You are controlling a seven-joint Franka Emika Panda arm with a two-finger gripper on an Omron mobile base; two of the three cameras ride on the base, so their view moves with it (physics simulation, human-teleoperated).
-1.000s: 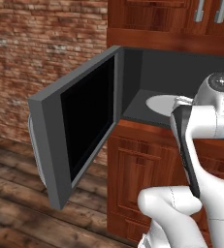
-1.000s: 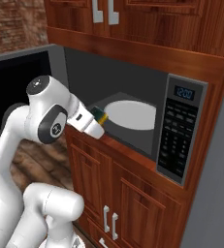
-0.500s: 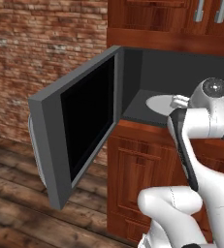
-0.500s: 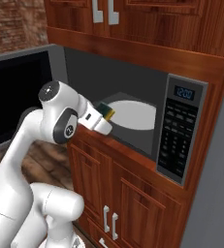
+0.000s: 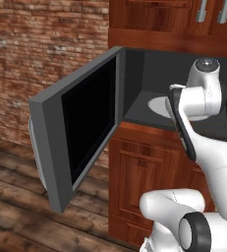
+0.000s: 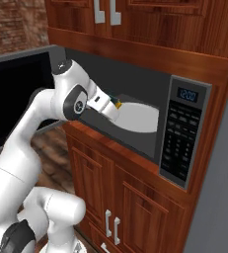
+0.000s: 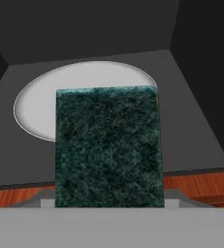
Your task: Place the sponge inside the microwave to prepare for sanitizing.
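A: Door (image 5: 80, 133) swung wide on the left — black glass, grey frame — and the microwave (image 6: 135, 123) sits open in its wooden cabinet (image 6: 130, 197).

B: And the gripper (image 6: 116, 105)?

A: At the cavity's front edge, reaching in — clamped on the sponge (image 7: 108, 145). From the hand view the dark green scrub face stands upright, with the pale turntable (image 7: 36, 104) on the cavity floor behind it.

B: So the sponge isn't down.

A: Not yet — it's held above the floor's front edge. Far right, the keypad panel (image 6: 183, 136) with its blue clock.
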